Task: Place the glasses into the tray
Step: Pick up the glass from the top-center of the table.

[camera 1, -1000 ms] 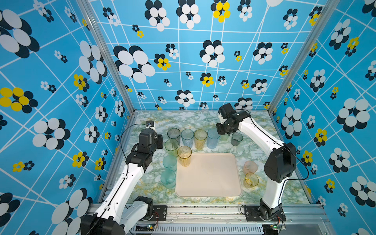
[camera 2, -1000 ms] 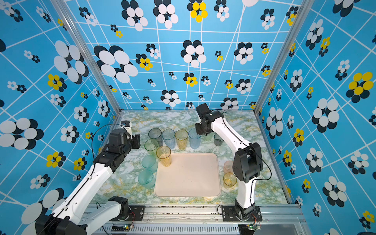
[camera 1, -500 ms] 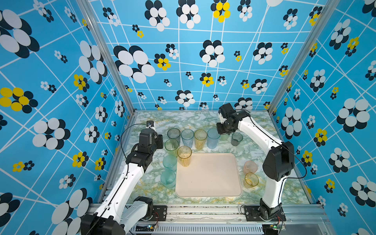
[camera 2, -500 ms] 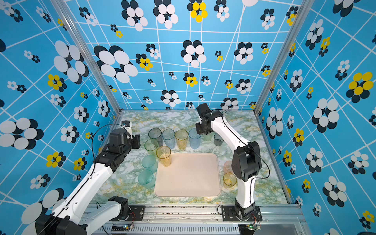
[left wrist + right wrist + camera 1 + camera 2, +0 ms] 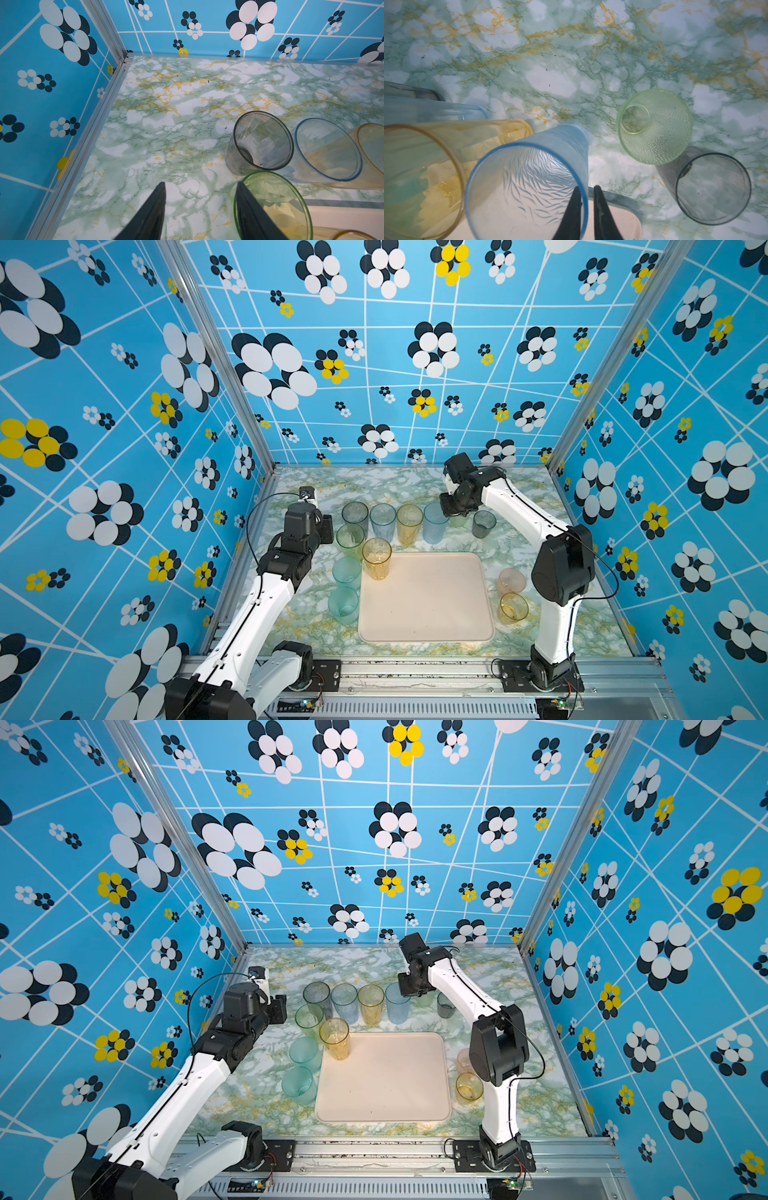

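The cream tray [image 5: 428, 614] lies mid-table, and one amber glass [image 5: 376, 558] stands on its far left corner. Behind the tray stands a row of tall glasses: grey [image 5: 354, 514], pale blue [image 5: 382, 520], amber [image 5: 409, 522] and blue [image 5: 434, 522]. My right gripper [image 5: 586, 189] is closing on the blue glass [image 5: 529, 182], one finger inside its rim and one outside. Above the bare table my left gripper [image 5: 200, 185] hangs open and empty, its one finger at the rim of a green glass [image 5: 272, 203].
Two teal glasses [image 5: 346, 572] [image 5: 343, 605] stand left of the tray. A pink glass [image 5: 510, 580] and a short amber glass [image 5: 513, 608] stand on its right. A short green glass [image 5: 654, 126] and a short grey glass [image 5: 712, 189] stand beside the blue one. Walls enclose the table.
The right gripper's jaws have narrowed onto the blue glass's rim. The left arm and all the glasses have stayed where they were.
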You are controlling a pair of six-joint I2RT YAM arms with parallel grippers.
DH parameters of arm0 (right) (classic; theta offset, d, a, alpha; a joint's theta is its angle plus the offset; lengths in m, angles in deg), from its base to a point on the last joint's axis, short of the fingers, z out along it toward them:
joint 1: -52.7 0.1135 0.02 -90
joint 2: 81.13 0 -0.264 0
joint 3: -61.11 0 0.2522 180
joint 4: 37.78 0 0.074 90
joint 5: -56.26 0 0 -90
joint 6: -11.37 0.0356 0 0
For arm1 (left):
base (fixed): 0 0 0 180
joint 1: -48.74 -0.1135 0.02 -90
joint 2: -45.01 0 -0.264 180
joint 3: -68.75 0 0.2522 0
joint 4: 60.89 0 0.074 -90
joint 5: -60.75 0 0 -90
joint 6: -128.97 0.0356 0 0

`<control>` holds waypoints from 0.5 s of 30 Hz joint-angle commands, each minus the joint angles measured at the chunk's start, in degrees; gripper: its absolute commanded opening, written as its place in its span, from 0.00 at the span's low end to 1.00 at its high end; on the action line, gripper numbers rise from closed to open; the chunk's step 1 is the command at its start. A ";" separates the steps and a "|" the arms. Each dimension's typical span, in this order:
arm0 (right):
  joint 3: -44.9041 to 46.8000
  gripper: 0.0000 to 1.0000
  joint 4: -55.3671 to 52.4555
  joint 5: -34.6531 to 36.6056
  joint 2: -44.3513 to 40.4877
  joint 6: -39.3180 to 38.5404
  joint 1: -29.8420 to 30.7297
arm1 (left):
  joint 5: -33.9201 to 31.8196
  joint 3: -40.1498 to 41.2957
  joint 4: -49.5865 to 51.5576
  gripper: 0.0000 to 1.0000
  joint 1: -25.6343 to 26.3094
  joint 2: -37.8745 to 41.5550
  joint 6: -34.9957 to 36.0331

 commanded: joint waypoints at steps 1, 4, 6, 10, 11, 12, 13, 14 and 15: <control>-1.51 0.11 -1.11 -0.66 0.68 -0.41 -0.31 | -1.07 0.06 0.92 0.55 0.26 -0.26 0.88; -1.32 0.05 -1.32 -0.29 0.12 -0.54 -0.31 | -1.07 -0.08 0.99 0.55 0.28 -0.43 0.95; -0.74 0.02 -1.22 0.46 -0.92 -0.71 -0.32 | -1.07 -0.22 1.09 0.55 0.24 -0.52 0.94; 2.44 0.00 0.29 2.76 -4.95 -1.19 -0.31 | -1.25 -0.40 1.10 0.55 0.28 -0.87 0.78; 3.84 0.00 0.98 3.29 -6.71 -1.35 -0.32 | -1.25 -0.40 1.06 0.55 0.21 -0.87 0.70; 5.17 0.00 1.63 3.88 -8.13 -1.46 -0.33 | -1.25 -0.38 1.10 0.55 0.24 -0.88 0.61; 6.66 0.00 2.23 4.67 -10.10 -1.59 -0.30 | -1.16 -0.31 0.95 0.55 0.27 -0.87 0.52; 8.18 0.00 2.55 5.24 -12.21 -1.80 -0.37 | -1.16 -0.26 0.88 0.55 0.30 -0.87 0.35; 9.45 0.00 2.66 5.62 -13.96 -1.89 -0.32 | -1.16 -0.23 0.92 0.55 0.33 -0.81 0.27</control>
